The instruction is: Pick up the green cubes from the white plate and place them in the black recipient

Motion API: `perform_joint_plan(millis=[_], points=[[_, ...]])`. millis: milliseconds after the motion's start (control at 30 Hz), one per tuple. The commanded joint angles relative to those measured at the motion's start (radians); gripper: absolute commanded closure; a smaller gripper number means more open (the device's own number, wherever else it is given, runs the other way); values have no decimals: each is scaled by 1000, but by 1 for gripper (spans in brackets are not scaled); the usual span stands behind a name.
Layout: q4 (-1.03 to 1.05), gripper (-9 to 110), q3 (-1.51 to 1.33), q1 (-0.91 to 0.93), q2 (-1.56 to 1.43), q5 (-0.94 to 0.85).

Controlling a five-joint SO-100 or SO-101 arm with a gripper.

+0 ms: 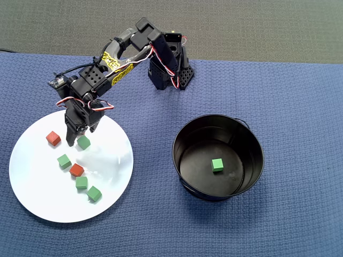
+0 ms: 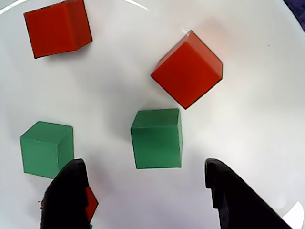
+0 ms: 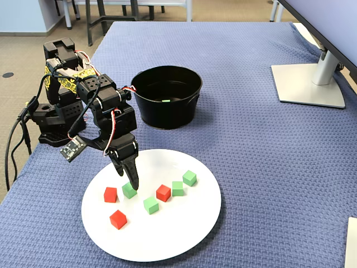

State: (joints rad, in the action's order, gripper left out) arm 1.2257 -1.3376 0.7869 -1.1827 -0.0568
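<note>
Between the open jaws (image 2: 147,191) sits one green cube (image 2: 157,138) on the white plate (image 2: 248,124), and the jaws hold nothing. Just past that cube are two red cubes (image 2: 188,69), and by one jaw is another green cube (image 2: 46,149). Far from the jaws, across the blue worktop (image 1: 300,96), the black pot (image 1: 187,134) has one green cube (image 1: 217,164) inside, while four green cubes (image 1: 81,182) lie on the plate.
</note>
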Motion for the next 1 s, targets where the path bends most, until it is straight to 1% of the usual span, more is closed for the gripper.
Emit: perform_joint_plan(millis=[0, 567, 967], points=[[2, 77, 89, 11, 14, -40], [17, 77, 170, 9, 127, -101], [11, 83, 198, 12, 170, -137]])
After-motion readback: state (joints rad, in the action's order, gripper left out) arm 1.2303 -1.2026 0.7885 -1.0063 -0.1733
